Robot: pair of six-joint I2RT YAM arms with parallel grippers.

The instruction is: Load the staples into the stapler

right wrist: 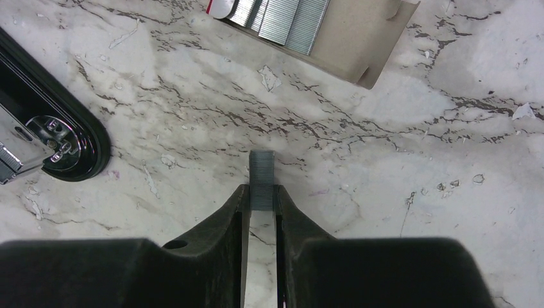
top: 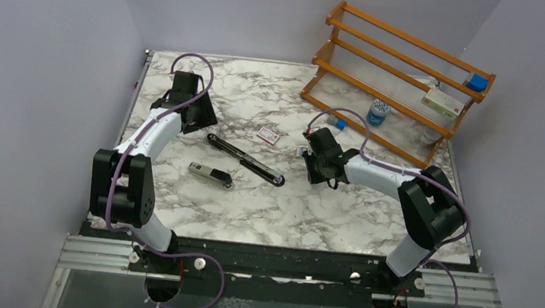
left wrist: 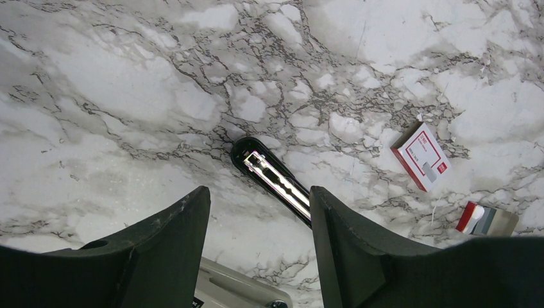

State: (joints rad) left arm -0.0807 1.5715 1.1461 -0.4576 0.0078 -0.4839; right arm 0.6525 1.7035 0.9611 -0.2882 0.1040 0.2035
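On white, grey-veined marble table point(top: 370, 218), largest first.
Orange wooden slatted rack point(top: 396, 75): far right of stapler, at the back.
Slim black stapler point(top: 246, 160): mid-table, opened out flat, silver channel facing up.
Grey-and-black stapler-like block point(top: 211, 174): just near-left of stapler.
Left gripper point(left wrist: 258, 196): over stapler's far-left end, fingers apart, holding nothing.
Right gripper point(right wrist: 261, 191): right of stapler, fingers clamped on short silver-grey staple strip point(right wrist: 261, 167).
Pink-red box point(left wrist: 421, 156): just beyond stapler; white label, red border, writing too small to read.
Brown card tray point(right wrist: 359, 38): right of stapler, holding more strips.
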